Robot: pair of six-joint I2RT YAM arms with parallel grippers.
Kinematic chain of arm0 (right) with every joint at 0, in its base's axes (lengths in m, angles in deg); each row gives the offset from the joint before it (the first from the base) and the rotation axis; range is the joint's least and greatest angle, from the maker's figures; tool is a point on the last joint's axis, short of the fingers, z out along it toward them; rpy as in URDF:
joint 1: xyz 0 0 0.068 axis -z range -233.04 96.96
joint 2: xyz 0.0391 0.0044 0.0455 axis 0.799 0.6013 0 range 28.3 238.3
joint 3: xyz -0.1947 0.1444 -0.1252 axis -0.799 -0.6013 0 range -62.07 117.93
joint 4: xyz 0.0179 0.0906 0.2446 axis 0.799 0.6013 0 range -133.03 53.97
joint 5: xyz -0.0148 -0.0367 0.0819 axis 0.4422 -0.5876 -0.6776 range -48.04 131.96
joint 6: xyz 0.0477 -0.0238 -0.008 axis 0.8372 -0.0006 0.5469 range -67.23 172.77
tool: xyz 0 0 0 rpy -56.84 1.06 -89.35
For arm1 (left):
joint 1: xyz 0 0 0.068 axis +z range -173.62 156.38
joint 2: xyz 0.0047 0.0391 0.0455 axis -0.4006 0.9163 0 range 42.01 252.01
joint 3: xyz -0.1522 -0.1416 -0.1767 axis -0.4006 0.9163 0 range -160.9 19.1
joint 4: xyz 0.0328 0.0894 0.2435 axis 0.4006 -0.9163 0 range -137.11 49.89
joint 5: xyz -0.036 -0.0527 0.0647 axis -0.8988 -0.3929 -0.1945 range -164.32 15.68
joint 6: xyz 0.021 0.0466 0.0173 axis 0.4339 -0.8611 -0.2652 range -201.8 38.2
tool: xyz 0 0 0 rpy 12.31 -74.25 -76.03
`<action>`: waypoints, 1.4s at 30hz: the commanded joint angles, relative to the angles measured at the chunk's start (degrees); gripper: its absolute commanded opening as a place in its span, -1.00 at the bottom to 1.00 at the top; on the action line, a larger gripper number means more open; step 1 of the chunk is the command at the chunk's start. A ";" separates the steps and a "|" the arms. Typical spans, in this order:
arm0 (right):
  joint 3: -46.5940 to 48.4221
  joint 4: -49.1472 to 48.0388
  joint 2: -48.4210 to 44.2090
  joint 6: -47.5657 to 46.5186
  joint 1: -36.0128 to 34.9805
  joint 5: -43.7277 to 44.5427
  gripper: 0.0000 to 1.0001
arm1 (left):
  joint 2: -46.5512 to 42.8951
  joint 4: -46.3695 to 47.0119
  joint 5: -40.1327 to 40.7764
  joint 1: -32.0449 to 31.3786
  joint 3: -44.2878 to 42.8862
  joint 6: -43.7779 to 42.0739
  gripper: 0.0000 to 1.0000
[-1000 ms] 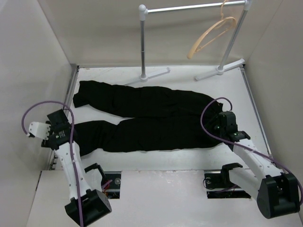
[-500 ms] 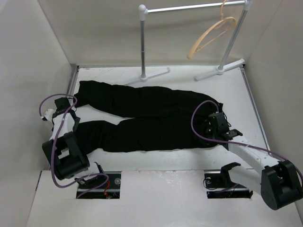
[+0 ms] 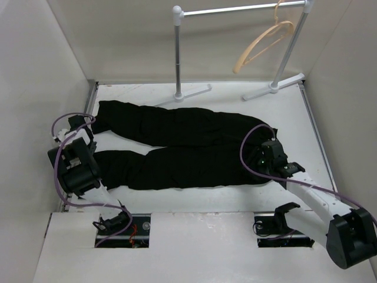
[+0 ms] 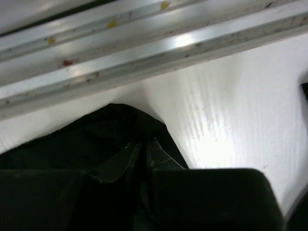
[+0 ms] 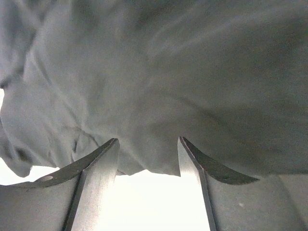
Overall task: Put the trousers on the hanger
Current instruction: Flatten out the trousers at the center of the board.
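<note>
The black trousers [image 3: 182, 141] lie flat across the white table [image 3: 235, 103], waist at the right and legs pointing left. The tan hanger [image 3: 262, 44] hangs from the rail at the back right. My left gripper [image 3: 89, 144] is down at the cuff end of the near leg. In the left wrist view the left gripper [image 4: 144, 155] is shut, with a fold of the trousers [image 4: 96, 139] pinched between its tips. At the waist end, my right gripper [image 3: 260, 158] stands open. The right wrist view shows the right gripper [image 5: 147, 144] with the trousers just beyond its fingertips and nothing between its fingers [image 5: 96, 168].
A silver rail [image 3: 235, 10] on two posts with white feet [image 3: 182, 94] stands along the back of the table. Plain walls close in the left, right and back. An aluminium edge strip [image 4: 144, 53] runs just beyond the left gripper.
My left arm has folded in, and its gripper has come down at the near leg's cuff and shut. The right gripper has shifted slightly left at the waist.
</note>
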 commanded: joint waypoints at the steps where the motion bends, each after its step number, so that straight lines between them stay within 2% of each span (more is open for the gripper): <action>1: 3.11 3.77 -2.61 -0.04 3.24 6.61 0.17 | -0.78 0.95 4.38 -0.79 -5.31 -0.92 -0.96; 6: 3.64 10.63 -5.07 1.98 10.80 14.09 0.15 | -0.18 -0.37 12.47 -3.07 -15.50 -4.51 -0.97; 9: 4.34 17.47 -7.52 3.13 15.10 18.83 0.07 | 2.20 -1.34 13.27 -4.48 -17.89 -5.22 -0.97; 11: 4.52 22.13 -9.81 3.74 16.17 22.69 0.09 | 3.78 -1.52 14.41 -5.45 -17.99 -5.22 -0.97; 14: 5.05 25.04 -12.28 6.37 15.99 25.43 0.09 | 6.15 -1.95 15.99 -6.24 -18.34 -5.75 -0.97; 18: 6.02 26.64 -8.77 8.49 12.67 26.14 0.17 | 7.91 -2.48 16.26 -7.29 -19.13 -5.84 -0.96; 23: 4.53 20.15 -1.84 9.63 10.02 24.66 0.23 | 8.97 -2.48 15.91 -7.30 -19.66 -6.01 -0.94; 24: 4.17 17.87 -0.43 9.37 10.63 24.21 0.14 | 9.06 -2.48 15.91 -7.30 -19.66 -6.28 -0.94; 25: 3.65 15.41 0.98 9.02 11.76 24.30 -0.03 | 9.06 -2.48 15.91 -7.30 -19.66 -6.54 -0.94; 26: 3.47 13.73 2.21 8.67 13.95 24.38 -0.29 | 9.15 -2.48 15.82 -7.12 -19.66 -6.63 -0.94; 28: 3.12 12.32 3.27 8.14 18.43 24.39 -0.65 | 8.97 -2.57 15.73 -6.86 -19.66 -6.89 -0.94; 30: 3.12 11.96 2.49 7.44 23.70 24.38 -0.82 | 8.53 -2.57 15.82 -6.86 -19.22 -7.07 -0.94; 34: 3.91 12.40 -0.32 4.45 33.02 25.88 -0.91 | 7.65 -2.40 16.08 -7.03 -18.16 -7.33 -0.94; 37: 4.17 11.87 -0.24 3.22 38.40 25.09 -0.86 | 6.69 -2.22 16.35 -7.38 -17.02 -7.51 -0.94; 40: 4.26 11.87 0.11 3.13 39.20 24.74 -0.79 | 6.07 -2.66 16.78 -8.44 -16.49 -7.60 -0.90; 41: 4.17 11.96 -0.15 3.13 39.20 24.48 -0.65 | 5.90 -2.83 16.70 -8.61 -16.40 -7.68 -0.80; 42: 3.91 11.70 -0.59 2.96 39.20 24.13 -0.32 | 5.89 -3.44 16.44 -8.70 -16.66 -8.03 -0.66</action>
